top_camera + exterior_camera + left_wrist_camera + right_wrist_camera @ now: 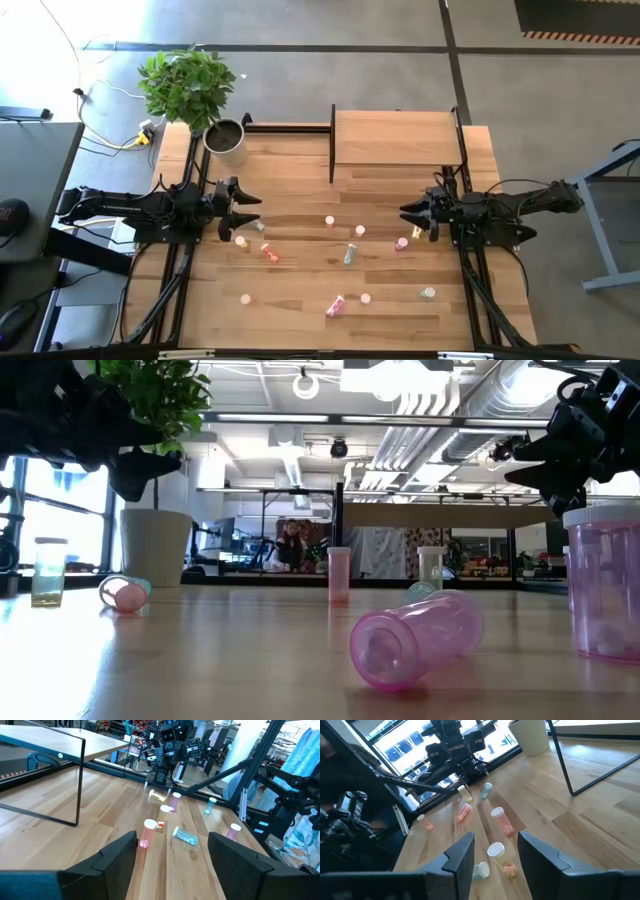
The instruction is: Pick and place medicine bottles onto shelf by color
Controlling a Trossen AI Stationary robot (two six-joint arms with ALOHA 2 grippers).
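Small translucent cylindrical medicine bottles (349,255) scattered on striped wooden table (300,320).

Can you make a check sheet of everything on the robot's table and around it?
Surface: striped wooden tabletop, no spills seen.
Job's things: medicine bottles scattered, some lying, some upright; shelf holds none.
Clutter: potted plant at a far corner.
Grippers: left gripper open, empty, above the table's left side; right gripper empty, fingers apart, on the right.
Cables: yellow and white cables on the floor near the plant.
Surroundings: a person sits far behind.
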